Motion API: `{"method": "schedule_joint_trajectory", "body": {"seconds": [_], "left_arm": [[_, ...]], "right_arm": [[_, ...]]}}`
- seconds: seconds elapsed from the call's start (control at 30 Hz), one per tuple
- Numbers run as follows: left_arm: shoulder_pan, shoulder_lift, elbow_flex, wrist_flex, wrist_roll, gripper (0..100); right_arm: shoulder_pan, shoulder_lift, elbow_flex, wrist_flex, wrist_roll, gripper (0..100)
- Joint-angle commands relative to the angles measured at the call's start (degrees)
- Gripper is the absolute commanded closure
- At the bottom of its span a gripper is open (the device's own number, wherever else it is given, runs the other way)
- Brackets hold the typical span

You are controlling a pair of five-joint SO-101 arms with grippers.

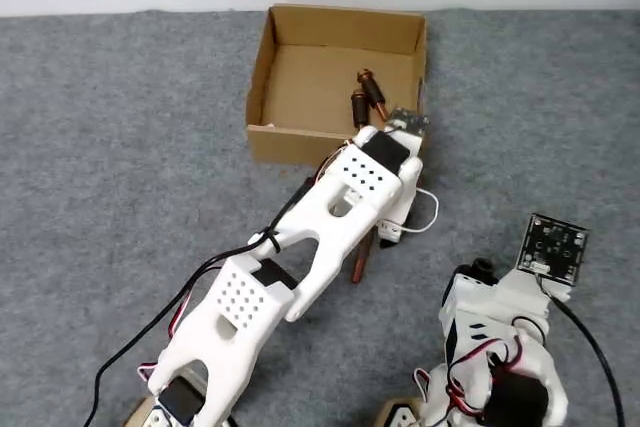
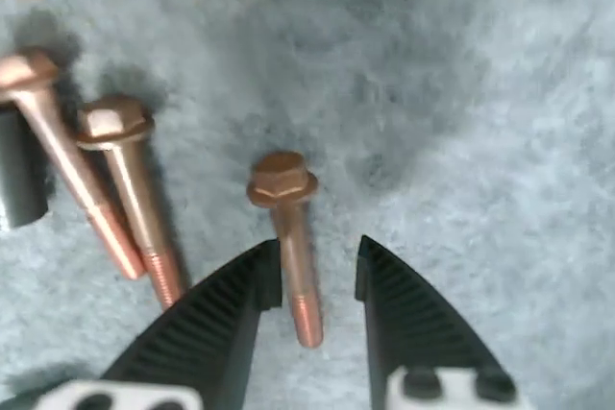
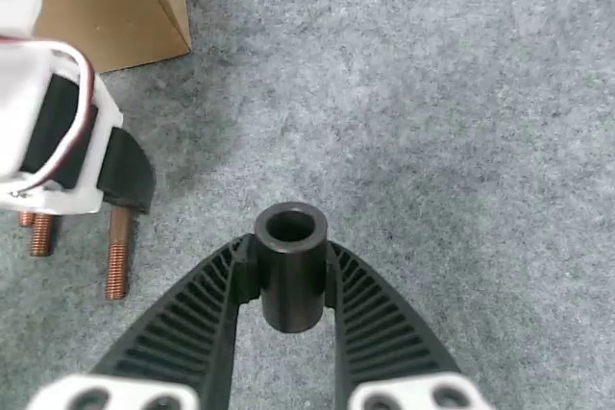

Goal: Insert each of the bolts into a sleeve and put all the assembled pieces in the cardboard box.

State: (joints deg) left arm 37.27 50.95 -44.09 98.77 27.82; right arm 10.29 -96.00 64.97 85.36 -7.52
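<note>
My left gripper (image 2: 319,254) is open and low over the grey carpet, its black fingers either side of the shank of a copper bolt (image 2: 288,228). Two more copper bolts (image 2: 125,189) lie beside it, with a dark sleeve (image 2: 19,175) at the edge of the left wrist view. My right gripper (image 3: 291,256) is shut on a black sleeve (image 3: 291,280), held with its bore facing up. In the high view the left arm (image 1: 350,187) stretches toward the cardboard box (image 1: 262,97), and one bolt (image 1: 360,262) shows beneath it. Two assembled pieces (image 1: 366,93) lie inside the box.
The right arm (image 1: 500,332) sits at the near right of the table. From the right wrist view, the left arm's gripper (image 3: 120,175) stands close by over the bolts (image 3: 117,252), with the box corner (image 3: 144,16) beyond. Open carpet lies to the right.
</note>
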Motion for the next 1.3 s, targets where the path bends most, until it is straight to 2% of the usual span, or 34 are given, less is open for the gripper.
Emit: {"method": "schedule_joint_trajectory", "body": {"seconds": [0.0,0.2,0.4,0.47,0.57,0.83,1.13,1.27], "left_arm": [[-0.79,-0.70,1.10,0.88,0.53,86],[-4.13,-0.70,5.76,-6.15,0.53,86],[-4.13,-0.70,10.07,-12.31,0.53,86],[-4.04,-0.70,10.07,-12.13,0.53,88],[-4.04,-0.88,10.07,-12.13,0.44,100],[-1.85,-4.75,9.89,-2.46,2.55,100],[-1.76,-23.12,10.42,-1.67,2.90,100],[-1.76,-30.24,14.73,-1.67,2.81,100]], "right_arm": [[0.84,-0.13,-0.09,-1.36,0.62,99.1],[0.84,-0.22,0.00,-1.36,0.62,99.1],[0.84,-0.22,0.00,-1.36,0.62,99.1],[0.84,-0.22,0.00,-1.36,0.62,99.1],[0.84,-0.22,0.00,-1.36,0.62,99.1],[0.66,-0.22,0.00,-1.36,0.62,99.1],[0.57,-0.22,-0.26,-1.36,0.62,99.1],[0.57,-0.22,-0.35,-1.27,0.62,99.1]]}}
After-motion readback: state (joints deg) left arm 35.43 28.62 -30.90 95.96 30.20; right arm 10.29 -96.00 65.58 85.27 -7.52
